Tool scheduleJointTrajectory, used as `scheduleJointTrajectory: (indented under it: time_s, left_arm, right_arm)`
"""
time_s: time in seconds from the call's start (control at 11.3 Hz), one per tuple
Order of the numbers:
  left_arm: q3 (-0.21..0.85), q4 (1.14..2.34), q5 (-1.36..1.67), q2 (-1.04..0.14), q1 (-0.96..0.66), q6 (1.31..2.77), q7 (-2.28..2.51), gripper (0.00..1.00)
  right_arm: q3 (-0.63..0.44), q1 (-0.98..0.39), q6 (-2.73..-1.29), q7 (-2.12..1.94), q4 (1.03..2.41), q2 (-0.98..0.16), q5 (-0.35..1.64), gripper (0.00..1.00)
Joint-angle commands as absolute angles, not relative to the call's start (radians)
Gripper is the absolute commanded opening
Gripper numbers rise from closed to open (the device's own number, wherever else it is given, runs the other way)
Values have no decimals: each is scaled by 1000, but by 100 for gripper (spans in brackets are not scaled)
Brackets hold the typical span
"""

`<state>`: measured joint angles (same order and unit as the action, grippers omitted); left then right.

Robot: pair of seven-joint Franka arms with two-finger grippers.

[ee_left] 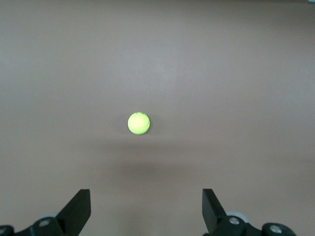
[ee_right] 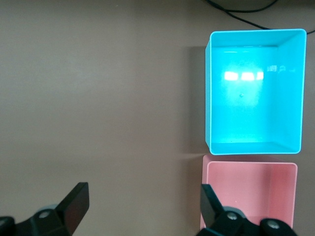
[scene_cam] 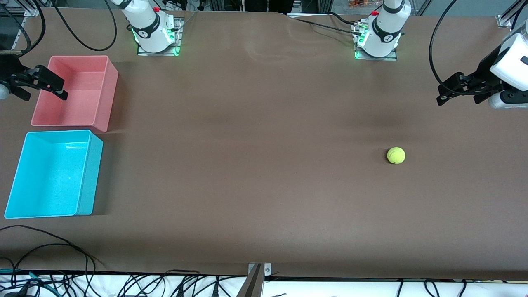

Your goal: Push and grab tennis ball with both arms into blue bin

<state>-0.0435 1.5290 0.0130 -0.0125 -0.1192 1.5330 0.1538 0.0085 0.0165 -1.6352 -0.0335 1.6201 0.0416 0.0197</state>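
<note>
The tennis ball (scene_cam: 396, 155) lies on the brown table toward the left arm's end; it also shows in the left wrist view (ee_left: 139, 123). The blue bin (scene_cam: 49, 177) stands empty at the right arm's end and shows in the right wrist view (ee_right: 253, 98). My left gripper (scene_cam: 458, 100) is open and empty, up in the air at the left arm's end of the table; in its wrist view (ee_left: 146, 206) the ball lies ahead of the fingers. My right gripper (scene_cam: 44, 95) is open and empty over the pink bin's outer edge (ee_right: 144, 204).
A pink bin (scene_cam: 74, 90), empty, stands beside the blue bin, farther from the front camera (ee_right: 251, 194). Both arm bases (scene_cam: 154, 33) (scene_cam: 379, 35) sit at the table's edge farthest from the camera. Black cables (scene_cam: 62, 247) and a metal bracket (scene_cam: 258, 278) lie along the nearest edge.
</note>
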Motion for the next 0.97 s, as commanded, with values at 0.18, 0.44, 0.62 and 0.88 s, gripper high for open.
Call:
scheduleJointTrajectory:
  time_s: [0.18, 0.44, 0.62, 0.88]
  left_arm:
    - [-52, 1503, -44, -40, -98, 1473, 155, 100]
    - [-52, 1503, -60, -40, -97, 1473, 155, 100]
    - [-52, 1503, -60, -40, -97, 1473, 155, 100]
    - [-52, 1508, -58, -44, -95, 1473, 164, 100]
  right_arm:
    - [6, 20, -1594, -25, 1605, 51, 40, 100]
    - [11, 20, -1592, -29, 1605, 52, 32, 100]
    - [11, 20, -1577, -32, 1605, 55, 32, 100]
    - [9, 20, -1532, -25, 1580, 51, 31, 100]
